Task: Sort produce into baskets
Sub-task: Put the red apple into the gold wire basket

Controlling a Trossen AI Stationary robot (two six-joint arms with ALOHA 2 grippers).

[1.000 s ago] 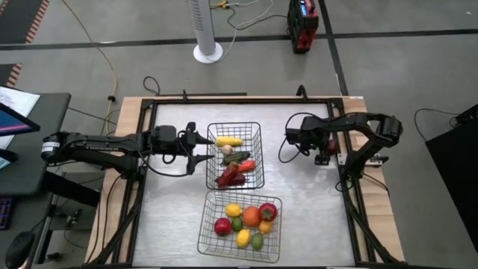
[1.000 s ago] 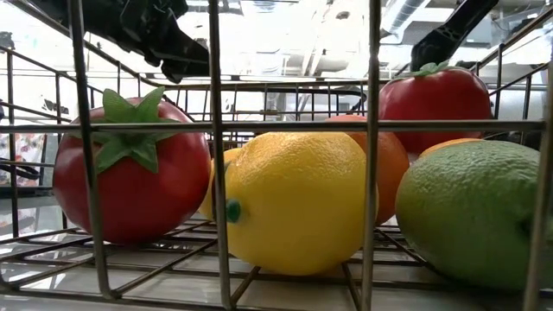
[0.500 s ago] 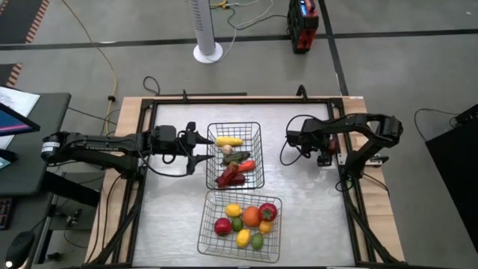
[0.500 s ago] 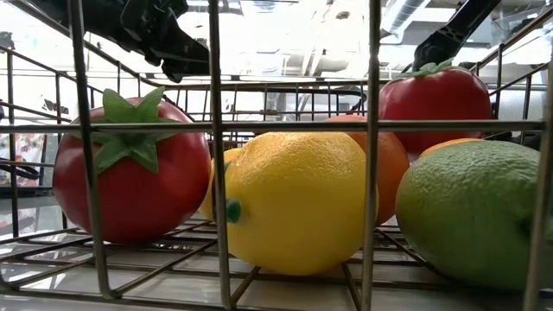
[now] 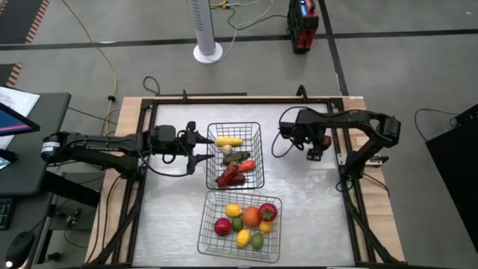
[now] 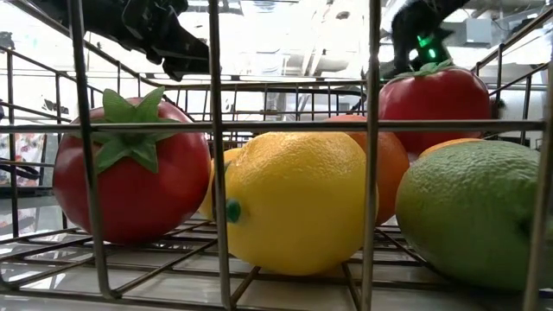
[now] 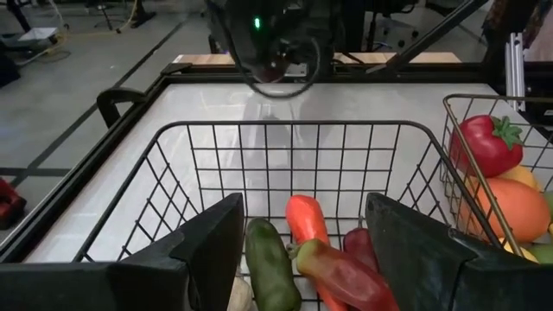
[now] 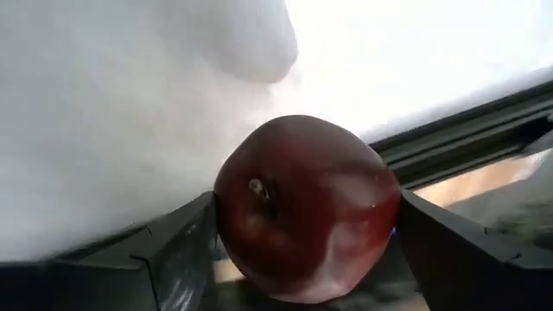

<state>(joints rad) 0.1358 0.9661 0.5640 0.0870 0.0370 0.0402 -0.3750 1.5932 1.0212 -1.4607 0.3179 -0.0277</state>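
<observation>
right gripper (image 8: 302,250) fingers clasping dark red apple (image 8: 307,207), left gripper (image 7: 298,250) fingers apart

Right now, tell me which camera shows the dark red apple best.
The right wrist view: the dark red apple fills it, sitting between the right tool's fingers. The high view shows only a red speck at that tool. The left wrist view shows it small and dark; the low view doesn't clearly show it.
</observation>
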